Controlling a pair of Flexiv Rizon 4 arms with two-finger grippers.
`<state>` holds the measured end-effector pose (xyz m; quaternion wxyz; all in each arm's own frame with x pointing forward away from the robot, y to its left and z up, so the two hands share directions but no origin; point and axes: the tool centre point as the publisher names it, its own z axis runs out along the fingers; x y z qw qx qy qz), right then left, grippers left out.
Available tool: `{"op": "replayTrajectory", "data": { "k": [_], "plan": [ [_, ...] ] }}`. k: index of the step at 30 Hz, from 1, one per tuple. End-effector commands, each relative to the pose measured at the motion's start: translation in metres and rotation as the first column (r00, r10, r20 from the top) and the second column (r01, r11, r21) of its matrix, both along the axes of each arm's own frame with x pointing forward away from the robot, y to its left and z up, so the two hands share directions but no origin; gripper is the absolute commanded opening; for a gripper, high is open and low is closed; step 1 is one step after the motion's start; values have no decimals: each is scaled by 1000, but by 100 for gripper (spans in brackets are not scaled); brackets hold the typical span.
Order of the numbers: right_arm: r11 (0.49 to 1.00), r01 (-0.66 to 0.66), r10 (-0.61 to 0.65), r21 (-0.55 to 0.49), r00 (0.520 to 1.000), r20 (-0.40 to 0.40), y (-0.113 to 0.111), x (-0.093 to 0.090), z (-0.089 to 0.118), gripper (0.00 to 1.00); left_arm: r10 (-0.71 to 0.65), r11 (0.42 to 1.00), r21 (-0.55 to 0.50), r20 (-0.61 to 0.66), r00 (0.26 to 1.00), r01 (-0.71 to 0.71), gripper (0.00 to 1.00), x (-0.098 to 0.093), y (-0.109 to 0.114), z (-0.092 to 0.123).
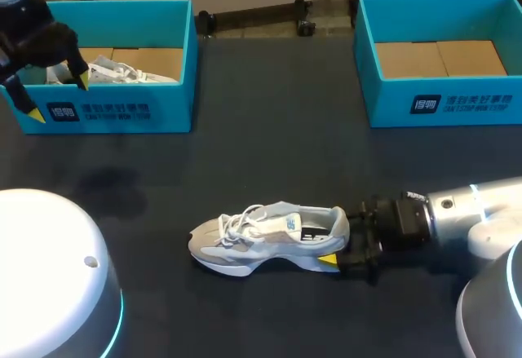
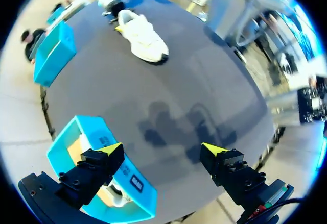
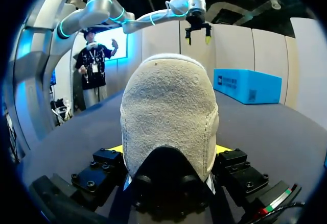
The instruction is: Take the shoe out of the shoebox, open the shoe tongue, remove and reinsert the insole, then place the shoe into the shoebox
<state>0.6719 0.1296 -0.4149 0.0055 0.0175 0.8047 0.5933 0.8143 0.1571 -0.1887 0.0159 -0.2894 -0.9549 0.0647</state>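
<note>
Gripping point: your right gripper is clamped on the heel of the shoe, which stands on the table, outside both boxes.
Risk here: a heel-only hold may let the toe swing when you pull the tongue.
Left gripper: fingers spread, empty, over the table in front of the left shoebox.
Risk there: dropping in would snag the second shoe.

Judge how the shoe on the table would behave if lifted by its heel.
The shoe probably tips toe-down, since the right gripper holds only its heel. Its fuzzy heel likely resists slipping. The loose laces would dangle.
</note>
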Motion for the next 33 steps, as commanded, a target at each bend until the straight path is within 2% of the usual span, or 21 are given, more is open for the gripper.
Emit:
{"op": "replayTrajectory", "data": {
  "k": [1, 4, 7, 10, 12, 13, 14, 15, 27, 28, 29, 32, 33],
  "plan": [
    [1000, 2, -2, -3, 1000, 1, 0, 0, 1, 0, 2, 1000, -9, 3, 1000, -2, 100, 0, 4, -2],
    [1000, 2, -2, -3, 1000, 1, 0, 0, 1, 0, 149, 983, 104, 36, 988, -152, 100, -26, -16, -7],
    [1000, 2, -2, -3, 1000, 1, 0, 0, 1, 0, 329, 920, 191, 93, 940, -341, 100, -45, -32, -9],
    [1000, 2, -2, -3, 1000, 1, 0, 0, 1, 0, 516, 810, 269, 96, 851, -521, 100, -59, -44, -7],
    [1000, 2, -2, -3, 1000, 1, 0, 0, 1, 0, 603, 752, 302, 43, 796, -586, 100, -66, -49, -6],
    [1000, 2, -2, -3, 1000, 1, 0, 0, 1, 0, 654, 719, 330, -23, 756, -612, 100, -70, -51, -6],
    [1000, 2, -2, -3, 1000, 1, 0, 0, 1, 0, 678, 699, 357, -59, 732, -619, 100, -74, -53, -7],
    [1000, 2, -2, -3, 1000, 1, 0, 0, 1, 0, 688, 685, 361, -34, 725, -633, 100, -79, -56, -7],
    [1000, 2, -2, -3, 1000, 1, 0, 0, 1, 0, 688, 685, 361, -34, 725, -633, 100, -79, -56, -7],
    [1000, 2, -2, -3, 1000, 1, 0, 0, 1, 0, 732, 652, 364, -71, 678, -665, 100, -81, -59, -8],
    [1000, 2, -2, -3, 1000, 1, 0, 0, 1, 0, 746, 646, 364, -116, 656, -671, 100, -85, -60, -8],
    [1000, 2, -2, -3, 1000, 1, 0, 0, 1, 0, 881, 466, 350, -98, 463, -813, 100, -94, -72, -10],
    [1000, 2, -2, -3, 1000, 1, 0, 0, 1, 0, 937, 347, 364, -85, 340, -864, 100, -97, -79, -9]
  ]
}}
